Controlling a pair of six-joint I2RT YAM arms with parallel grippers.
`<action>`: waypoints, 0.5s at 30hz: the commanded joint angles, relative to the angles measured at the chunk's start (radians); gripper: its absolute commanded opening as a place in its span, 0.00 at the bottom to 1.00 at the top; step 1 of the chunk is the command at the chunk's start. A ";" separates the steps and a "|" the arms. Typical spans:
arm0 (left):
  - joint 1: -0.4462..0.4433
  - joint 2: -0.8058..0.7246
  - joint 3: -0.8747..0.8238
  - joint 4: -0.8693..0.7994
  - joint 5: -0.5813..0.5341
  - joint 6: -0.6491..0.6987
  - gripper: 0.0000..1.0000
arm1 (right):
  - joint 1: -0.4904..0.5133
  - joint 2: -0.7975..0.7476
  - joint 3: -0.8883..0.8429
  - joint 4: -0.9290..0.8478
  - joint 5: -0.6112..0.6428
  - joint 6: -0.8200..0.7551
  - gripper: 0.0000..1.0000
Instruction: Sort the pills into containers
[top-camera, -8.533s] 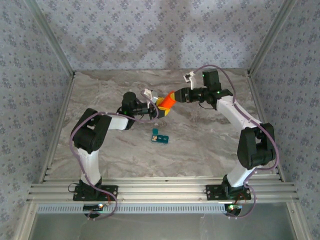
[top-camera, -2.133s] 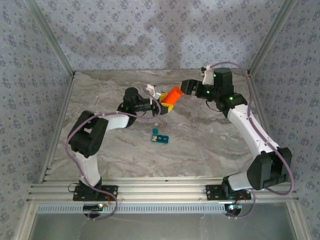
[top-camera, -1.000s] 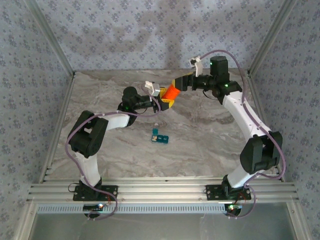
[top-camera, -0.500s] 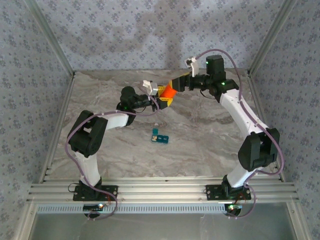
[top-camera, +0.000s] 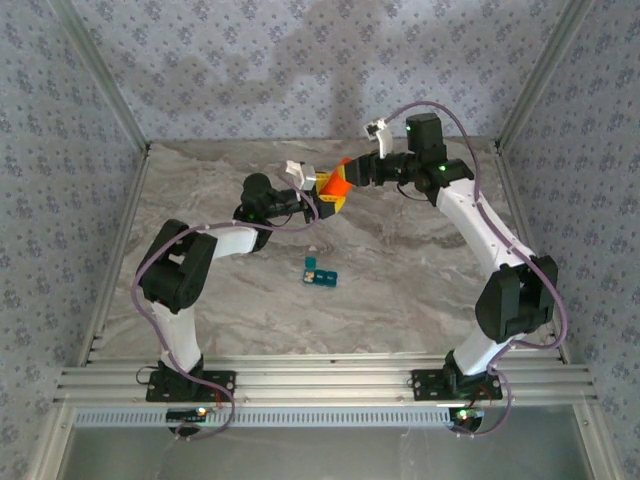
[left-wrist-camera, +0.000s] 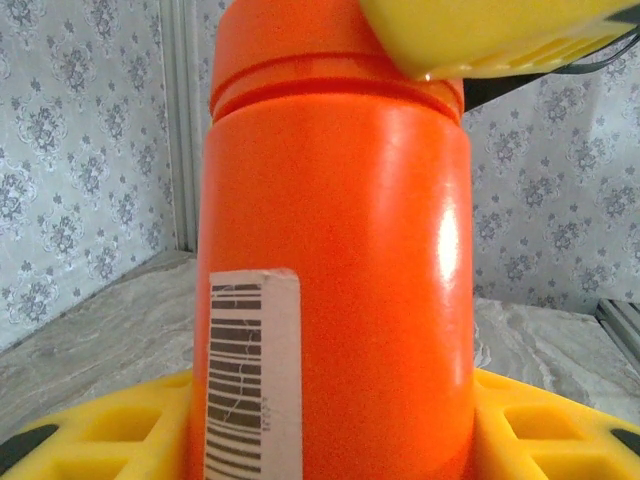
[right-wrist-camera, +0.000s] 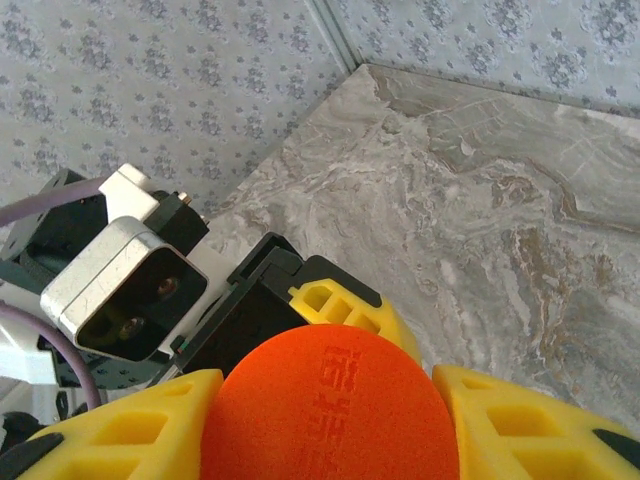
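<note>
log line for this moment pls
left tool: gripping orange bottle | right tool: clamped on cap | containers: on table, apart from tools | step: uncapping, likely

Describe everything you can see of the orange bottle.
The orange bottle is a glossy, plastic-looking cylinder. Its round cap is on and bears raised lettering, and a white barcode label sits on its side. It is held tilted between the two arms, over the far part of the table. The left tool clamps its body with yellow pads. The right tool has yellow fingers against both sides of the cap.
</note>
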 joint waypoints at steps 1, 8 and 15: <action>0.001 -0.005 0.005 0.098 0.011 -0.007 0.00 | 0.024 -0.004 -0.015 -0.028 0.071 0.071 0.41; 0.001 -0.005 -0.001 0.103 0.008 -0.007 0.00 | 0.127 -0.036 -0.149 0.063 0.358 0.335 0.37; 0.002 -0.003 -0.007 0.104 -0.001 -0.002 0.00 | 0.184 -0.065 -0.216 0.144 0.480 0.435 0.42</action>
